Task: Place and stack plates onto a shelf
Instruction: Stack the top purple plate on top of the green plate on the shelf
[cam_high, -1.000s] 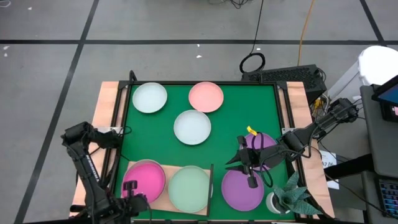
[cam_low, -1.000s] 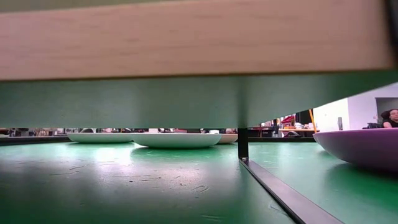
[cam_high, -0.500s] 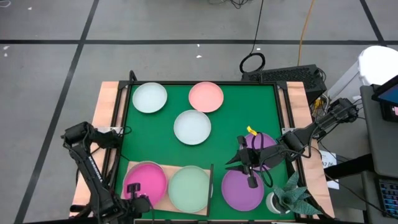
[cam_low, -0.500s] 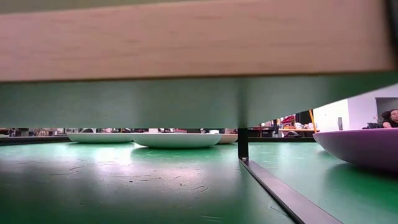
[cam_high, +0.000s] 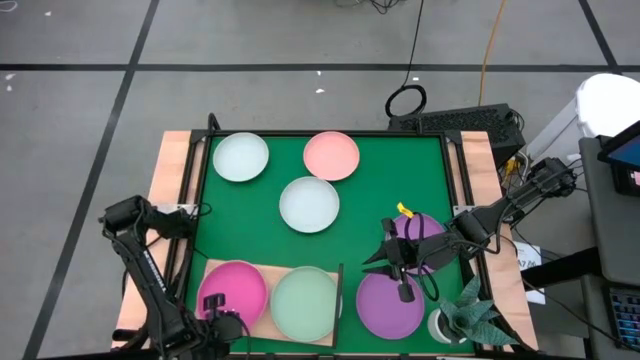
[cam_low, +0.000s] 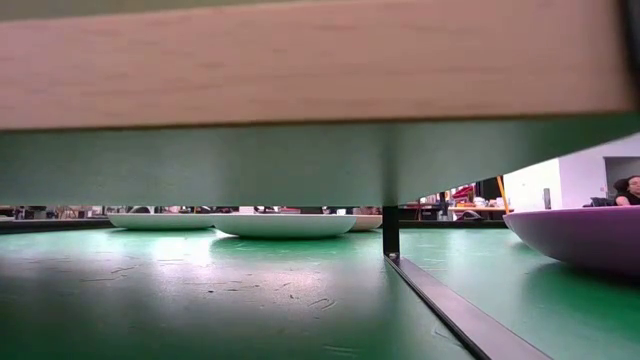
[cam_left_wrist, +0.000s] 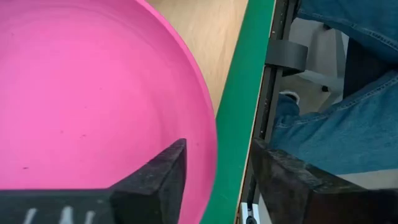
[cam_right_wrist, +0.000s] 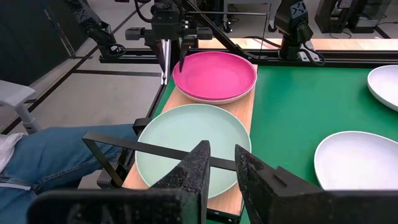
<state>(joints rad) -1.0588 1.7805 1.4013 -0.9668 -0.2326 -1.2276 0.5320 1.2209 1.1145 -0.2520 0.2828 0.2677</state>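
A magenta plate (cam_high: 232, 290) and a pale green plate (cam_high: 304, 303) lie side by side, bottoms down, on the light-wood shelf (cam_high: 268, 270) at the table's near left. My left gripper (cam_left_wrist: 217, 180) is open at the magenta plate's near rim (cam_left_wrist: 208, 143), one finger over the plate's inside and one outside it. My right gripper (cam_high: 404, 285) hovers over a purple plate (cam_high: 390, 305) on the green mat, its fingers (cam_right_wrist: 194, 167) a narrow gap apart with nothing between them. Two white plates (cam_high: 241, 156) (cam_high: 309, 203) and a salmon one (cam_high: 331, 155) rest on the mat farther back.
A thin dark upright (cam_high: 340, 290) stands at the shelf's right end. A second purple plate (cam_high: 425, 228) lies under my right arm. A small potted plant (cam_high: 462, 320) stands at the near right corner. A person's jeans-clad legs (cam_left_wrist: 336, 124) are just beyond the near edge.
The magenta plate has shifted a little on the shelf, and my left gripper has stayed at its near rim. My right arm has kept still.
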